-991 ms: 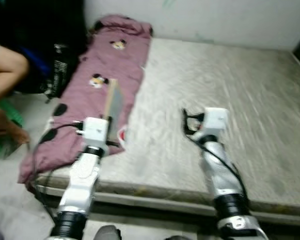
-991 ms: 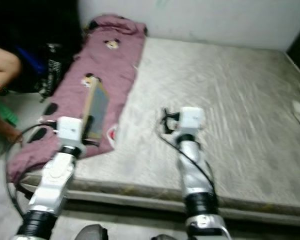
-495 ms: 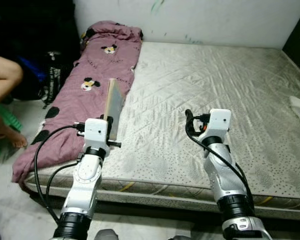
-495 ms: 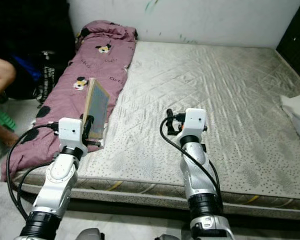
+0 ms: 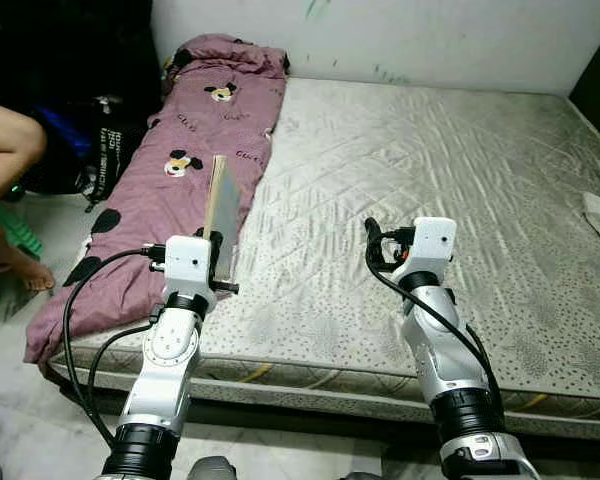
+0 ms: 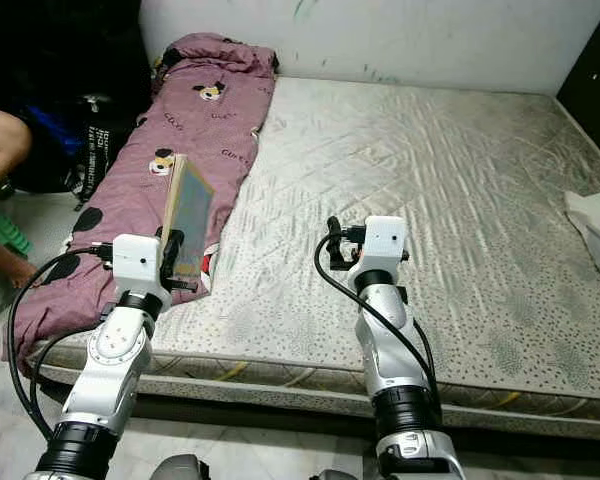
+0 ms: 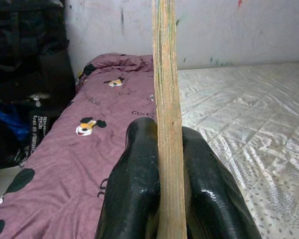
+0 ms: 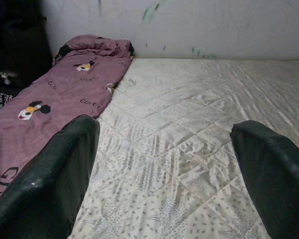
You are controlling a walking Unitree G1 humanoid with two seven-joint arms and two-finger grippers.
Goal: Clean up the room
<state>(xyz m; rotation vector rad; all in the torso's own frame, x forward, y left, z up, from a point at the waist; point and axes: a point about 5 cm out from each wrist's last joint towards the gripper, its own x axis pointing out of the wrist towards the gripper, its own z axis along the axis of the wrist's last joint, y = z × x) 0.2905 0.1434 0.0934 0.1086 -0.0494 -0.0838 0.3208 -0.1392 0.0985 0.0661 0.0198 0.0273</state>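
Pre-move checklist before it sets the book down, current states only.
1. Left gripper clamped on the thin book: ok, fingers press both faces.
2. Book upright in the grip: ok, edge stands near vertical.
3. Right gripper free: ok, fingers wide apart, nothing between them.
4. Mattress ahead of the right gripper bare: ok.
5. Purple blanket lies under the book's path: not ok if a flat spot is needed.
6. Person's leg beside the bed on the robot's left: cannot tell clearance.

Blanket [image 5: 195, 150] along mattress [image 5: 460, 190] left edge, person [image 5: 5, 160] beyond.
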